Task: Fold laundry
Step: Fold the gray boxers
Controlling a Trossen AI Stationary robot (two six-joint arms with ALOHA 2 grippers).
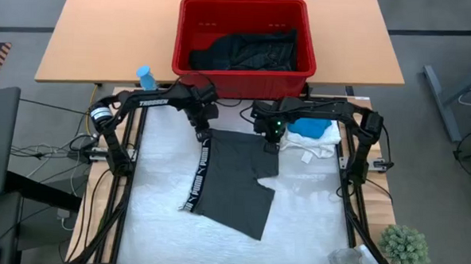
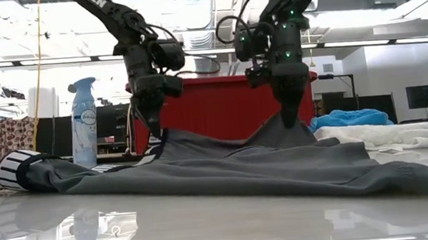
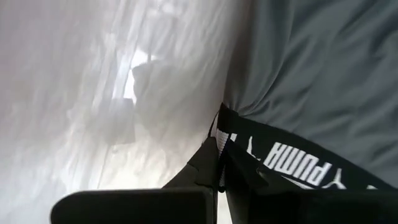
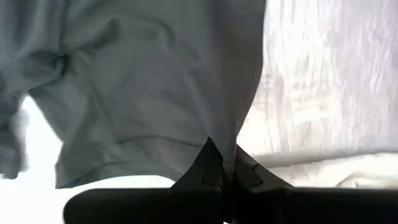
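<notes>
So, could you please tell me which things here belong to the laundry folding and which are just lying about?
Part of the job:
- dark grey garment, pinched by the left gripper and right gripper
- black clothes in the red basket
- white garment with the teal garment on it

Lying about:
- spray bottle
- small plant

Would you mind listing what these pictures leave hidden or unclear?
- Basket contents: the high view shows only a dark heap; how many garments cannot be told.
- Low view: the grey shorts and both arms block most of the basket.
- White pile under the teal garment: partly covered by the right arm in the high view.
- Both wrist views: cloth fills part of the frame.
</notes>
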